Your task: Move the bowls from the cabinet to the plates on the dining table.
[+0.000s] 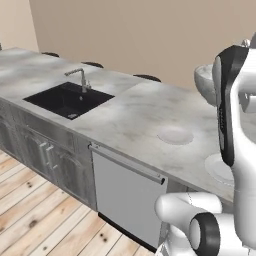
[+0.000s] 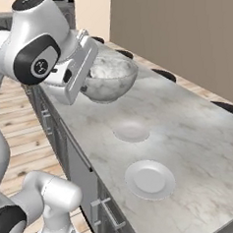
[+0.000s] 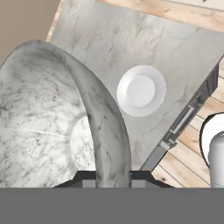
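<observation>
A pale grey-white marbled bowl (image 2: 111,78) hangs in the air above the dining table (image 2: 196,129), and my gripper (image 2: 87,77) is shut on its rim. In the hand view the bowl (image 3: 48,118) looms large at the left, its wall clamped between my gripper (image 3: 112,177) fingers. Two flat pale plates lie on the marble below: one plate (image 2: 131,131) lies almost under the bowl, the other plate (image 2: 149,180) nearer the front edge. One plate (image 3: 141,91) lies on the table (image 3: 131,39) below the bowl. My arm partly hides the bowl (image 1: 205,82). The cabinet is in view.
A black sink (image 1: 67,99) with a metal faucet (image 1: 80,77) is set into the table's left part. Dark stools (image 2: 163,74) stand along the far edge. A dishwasher front (image 1: 125,195) and grey cabinet fronts face the wooden floor.
</observation>
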You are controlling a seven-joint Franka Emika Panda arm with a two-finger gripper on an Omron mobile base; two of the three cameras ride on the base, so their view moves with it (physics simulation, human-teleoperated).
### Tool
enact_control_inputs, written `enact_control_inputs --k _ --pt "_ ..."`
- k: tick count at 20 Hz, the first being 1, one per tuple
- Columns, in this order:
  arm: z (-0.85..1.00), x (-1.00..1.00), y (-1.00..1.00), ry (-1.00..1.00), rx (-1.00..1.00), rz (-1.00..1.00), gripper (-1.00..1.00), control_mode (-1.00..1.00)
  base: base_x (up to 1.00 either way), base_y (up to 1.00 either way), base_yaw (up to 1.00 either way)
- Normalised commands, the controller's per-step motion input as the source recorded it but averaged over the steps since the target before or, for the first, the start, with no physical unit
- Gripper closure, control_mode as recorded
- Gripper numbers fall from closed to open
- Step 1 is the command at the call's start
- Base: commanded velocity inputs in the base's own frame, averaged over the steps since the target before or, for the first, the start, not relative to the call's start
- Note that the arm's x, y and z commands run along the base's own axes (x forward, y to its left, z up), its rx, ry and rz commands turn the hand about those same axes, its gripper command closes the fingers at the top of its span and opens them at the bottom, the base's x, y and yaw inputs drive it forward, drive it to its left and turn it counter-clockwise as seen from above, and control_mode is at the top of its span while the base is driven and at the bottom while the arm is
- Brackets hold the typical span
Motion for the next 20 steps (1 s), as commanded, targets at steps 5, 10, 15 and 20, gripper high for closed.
enact_control_inputs --k 5,10,15,20 --pt "-0.14 0.32 0.02 0.15 0.0 0.02 1.0 -1.0 0.0 0.0 0.0" --pt "-0.18 0.29 0.05 0.05 0.01 0.03 1.0 -1.0 0.0 0.0 0.0" --pt "-0.24 0.22 0.05 -0.02 -0.02 0.04 1.0 -1.0 0.0 0.0 0.0" --pt "-0.25 0.19 0.02 -0.04 -0.01 0.05 1.0 -1.0 0.0 0.0 0.0"
